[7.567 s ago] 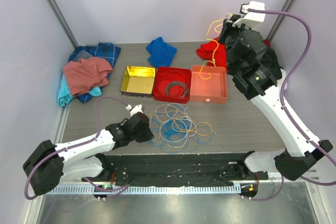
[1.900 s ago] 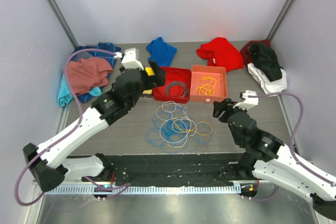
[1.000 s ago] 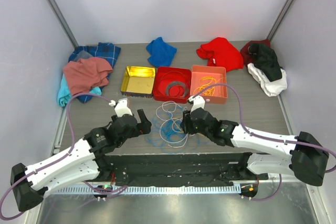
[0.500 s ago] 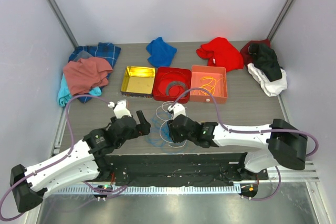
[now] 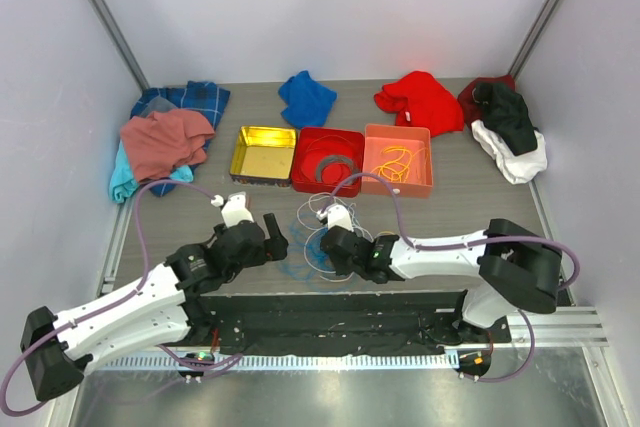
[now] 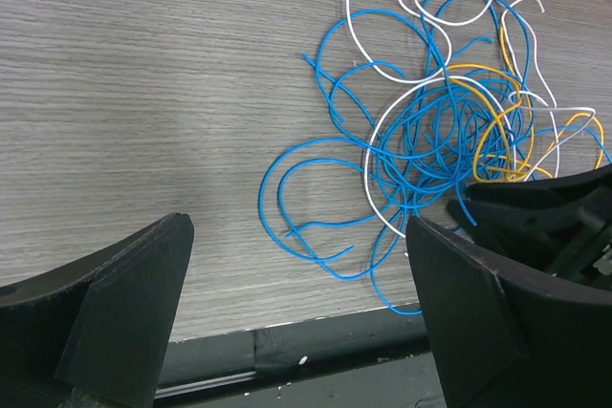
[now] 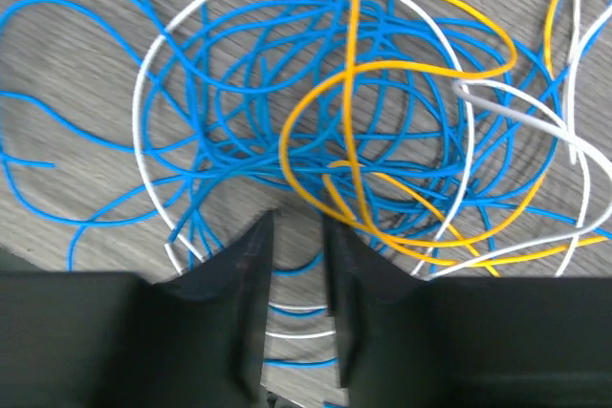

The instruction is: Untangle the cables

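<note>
The cables (image 5: 318, 210) lie in a tangle of blue, white and yellow loops on the wooden table, near its front edge. In the right wrist view the tangle (image 7: 382, 140) fills the frame. My right gripper (image 7: 296, 236) is pressed down into it with a narrow gap between the fingers. Blue and white strands cross that gap unpinched. In the top view the right gripper (image 5: 325, 244) covers the pile's middle. My left gripper (image 6: 298, 236) stands wide open just left of the tangle (image 6: 449, 131), holding nothing. One more yellow cable (image 5: 396, 159) lies in the orange box.
Three trays stand behind the pile: a gold tin (image 5: 240, 169), a red tin (image 5: 300, 183) holding a grey ring (image 5: 338, 169), and an orange box (image 5: 420, 187). Cloths lie along the back and sides (image 5: 165, 137) (image 5: 305, 97) (image 5: 420, 99) (image 5: 510, 132). The black table edge (image 6: 287, 351) is close.
My right arm slid left over the tangle and lowered onto it, and its jaws opened slightly. The left arm barely moved and its jaws opened wide.
</note>
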`<state>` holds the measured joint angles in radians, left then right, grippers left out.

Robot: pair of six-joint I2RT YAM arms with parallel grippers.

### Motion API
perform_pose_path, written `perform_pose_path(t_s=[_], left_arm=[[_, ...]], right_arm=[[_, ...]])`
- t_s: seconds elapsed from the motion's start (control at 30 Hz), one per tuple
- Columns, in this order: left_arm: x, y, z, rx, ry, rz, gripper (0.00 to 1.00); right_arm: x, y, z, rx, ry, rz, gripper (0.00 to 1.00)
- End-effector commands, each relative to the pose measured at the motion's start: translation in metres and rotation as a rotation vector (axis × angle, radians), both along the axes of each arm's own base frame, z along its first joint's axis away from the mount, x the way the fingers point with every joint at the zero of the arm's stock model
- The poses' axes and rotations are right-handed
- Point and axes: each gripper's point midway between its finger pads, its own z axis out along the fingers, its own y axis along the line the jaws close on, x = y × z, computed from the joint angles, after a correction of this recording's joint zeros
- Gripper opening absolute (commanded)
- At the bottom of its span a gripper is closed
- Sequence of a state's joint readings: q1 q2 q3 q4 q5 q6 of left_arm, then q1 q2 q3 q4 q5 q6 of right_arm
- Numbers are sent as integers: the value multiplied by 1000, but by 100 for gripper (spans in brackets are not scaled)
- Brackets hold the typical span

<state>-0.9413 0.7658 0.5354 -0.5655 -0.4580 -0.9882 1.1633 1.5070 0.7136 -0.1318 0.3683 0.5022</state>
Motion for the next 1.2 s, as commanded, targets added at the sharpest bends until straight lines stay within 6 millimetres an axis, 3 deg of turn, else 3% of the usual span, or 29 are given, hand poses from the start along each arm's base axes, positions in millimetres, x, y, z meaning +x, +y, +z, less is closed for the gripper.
perform_pose_path(t_s=[0.0,0.1,0.17,0.23,0.27,0.3,0.4,0.43,0.47,0.6,0.73,0.83,1.17], left_arm=[[7,-7,16,-46,-42,6,99],[7,-7,19,-52,-53,6,99],[9,-6,21,-50,-61,8,99],[10,-5,25,-50,-72,9,99],[11,-5,27,-50,-77,9,99],[12,-5,30,-56,-87,11,99],[14,-6,36,-70,-116,9,99],[15,-6,37,-72,-121,7,99],[15,-6,34,-67,-124,2,99],[8,-41,26,-116,-101,-172,91],[2,-60,-12,-37,26,-255,65],[3,-71,-22,-40,51,-277,54],[11,-115,-31,-49,60,-377,52]], right_arm=[[15,3,23,42,-87,-56,22],[15,6,58,95,-148,-61,9],[12,12,87,114,-179,-43,6],[5,24,143,198,-246,-22,1],[0,23,159,200,-270,1,1],[-10,29,197,272,-310,25,1],[-16,24,244,328,-370,37,1],[-17,24,246,325,-364,47,1],[-18,21,242,295,-362,53,8],[-15,8,207,253,-337,-15,23],[-12,4,220,378,-357,-83,24],[-7,0,225,385,-387,-105,24],[-7,-7,220,370,-398,-111,22]])
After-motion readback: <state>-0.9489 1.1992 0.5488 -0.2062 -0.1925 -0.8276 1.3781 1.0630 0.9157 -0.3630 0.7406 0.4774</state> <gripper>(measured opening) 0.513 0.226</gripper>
